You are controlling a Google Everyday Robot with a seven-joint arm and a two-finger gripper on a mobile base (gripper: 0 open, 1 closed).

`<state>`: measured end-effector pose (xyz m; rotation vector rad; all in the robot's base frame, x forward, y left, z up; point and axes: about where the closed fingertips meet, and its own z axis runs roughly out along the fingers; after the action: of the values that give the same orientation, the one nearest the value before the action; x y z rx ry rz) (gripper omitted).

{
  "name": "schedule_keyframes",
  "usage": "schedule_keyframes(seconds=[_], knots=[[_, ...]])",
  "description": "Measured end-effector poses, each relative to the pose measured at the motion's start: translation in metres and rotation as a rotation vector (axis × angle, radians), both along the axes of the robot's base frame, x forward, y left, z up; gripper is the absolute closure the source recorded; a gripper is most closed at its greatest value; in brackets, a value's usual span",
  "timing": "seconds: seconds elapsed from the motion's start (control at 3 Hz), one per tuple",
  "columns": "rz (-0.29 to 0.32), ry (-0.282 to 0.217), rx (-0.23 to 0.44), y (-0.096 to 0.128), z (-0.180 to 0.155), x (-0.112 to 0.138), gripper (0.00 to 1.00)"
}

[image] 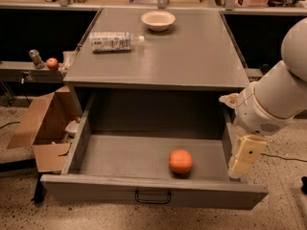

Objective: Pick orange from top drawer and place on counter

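Top drawer [96, 189] is pulled fully out, with its dark handle [152, 196] centred on the front panel. The orange [181, 161] sits on the drawer floor, right of centre and close to the front wall. Nothing is touching it.

Gripper [244, 155] hangs off the white arm [273, 99] at the drawer's right side, about level with the right wall's top edge and near the front corner. It looks to be just outside or right over that wall, but the angle is poor and I can't say which. It is spread wide open. It is holding nothing that I can see.

Orange vs gripper: the orange is to the gripper's left and slightly lower, inside the drawer. They are near each other but apart, with bare drawer floor between them.

The counter [192, 61] above carries a white bowl [158, 19] at the back centre and a plastic bottle [112, 41] lying on its side towards the back left; its front half is bare grey.

Off to the left — an open cardboard box [41, 123] on the floor beside the cabinet, and a small red fruit [52, 63] on a low ledge [19, 72].
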<state>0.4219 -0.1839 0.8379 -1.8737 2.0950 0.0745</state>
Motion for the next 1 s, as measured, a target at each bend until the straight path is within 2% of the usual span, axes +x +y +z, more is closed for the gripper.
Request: schedule_keyframes(seconds=[0.33, 0.67, 1.0], knots=[[-0.023, -0.047, 0.011, -0.001, -0.025, 0.03, 0.0], [-0.049, -0.075, 0.045, -0.003, -0.045, 0.055, 0.0], [-0.049, -0.09, 0.074, 0.003, -0.067, 0.071, 0.0]])
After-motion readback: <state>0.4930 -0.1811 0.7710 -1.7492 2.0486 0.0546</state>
